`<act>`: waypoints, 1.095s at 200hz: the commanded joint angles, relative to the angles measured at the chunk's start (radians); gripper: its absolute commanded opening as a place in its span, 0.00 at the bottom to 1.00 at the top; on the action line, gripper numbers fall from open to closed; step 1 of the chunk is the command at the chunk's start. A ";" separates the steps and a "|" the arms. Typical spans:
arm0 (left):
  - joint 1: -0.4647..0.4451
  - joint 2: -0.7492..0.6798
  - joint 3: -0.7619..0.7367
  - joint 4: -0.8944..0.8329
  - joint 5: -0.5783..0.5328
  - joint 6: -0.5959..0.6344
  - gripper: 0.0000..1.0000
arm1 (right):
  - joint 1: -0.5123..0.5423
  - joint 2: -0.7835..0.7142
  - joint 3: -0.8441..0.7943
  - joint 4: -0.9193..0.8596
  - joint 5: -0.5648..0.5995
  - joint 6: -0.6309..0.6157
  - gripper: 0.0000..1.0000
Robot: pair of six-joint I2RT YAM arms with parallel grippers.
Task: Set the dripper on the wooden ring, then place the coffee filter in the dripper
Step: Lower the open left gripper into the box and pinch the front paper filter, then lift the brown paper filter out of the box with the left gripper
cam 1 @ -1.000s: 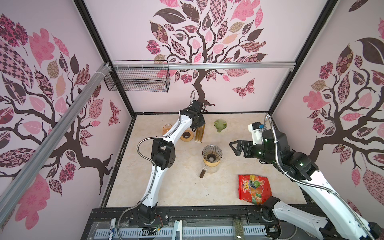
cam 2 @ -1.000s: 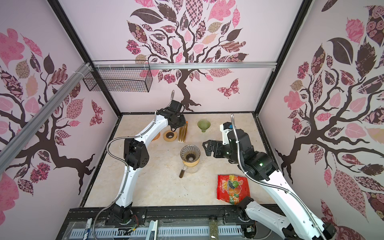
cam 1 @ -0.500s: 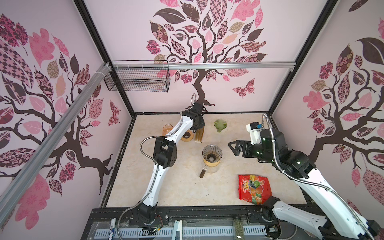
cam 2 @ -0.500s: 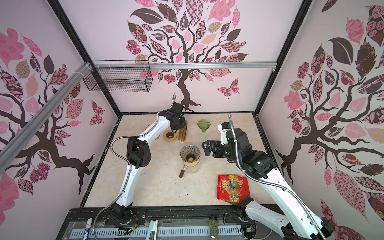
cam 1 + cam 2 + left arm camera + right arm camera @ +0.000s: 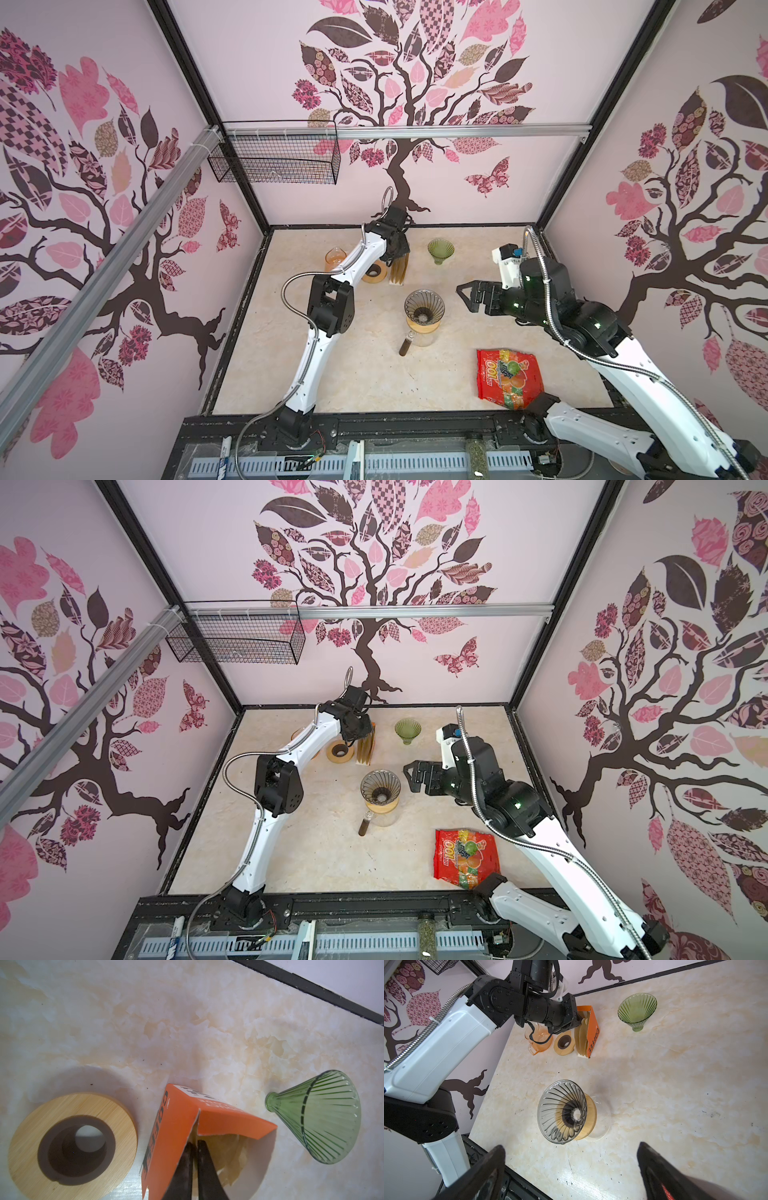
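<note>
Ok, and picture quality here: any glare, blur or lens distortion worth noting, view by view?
In both top views: sharp, but wide-angle splays the frame posts outward. Left wrist view: the left gripper is dark and soft near the lens; a soft shadow surrounds the wooden ring. Right wrist view: the right gripper is blurred; the table shows a white sheen near it.

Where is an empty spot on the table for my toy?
Biggest bare patch: front of the table, between the left arm and the candy bag. Also behind, right of the green cone. Crowded: back left, where jug, wooden ring and filter box stand together.
</note>
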 commanded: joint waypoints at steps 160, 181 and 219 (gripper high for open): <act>0.003 -0.177 -0.124 0.022 0.014 0.011 0.00 | 0.000 -0.008 0.028 0.012 -0.014 -0.025 1.00; 0.002 -0.199 -0.146 0.022 0.010 0.012 0.00 | 0.001 -0.014 0.024 0.014 -0.014 -0.024 1.00; 0.003 -0.223 -0.196 0.035 0.009 0.016 0.00 | 0.000 -0.021 0.015 0.017 -0.017 -0.020 1.00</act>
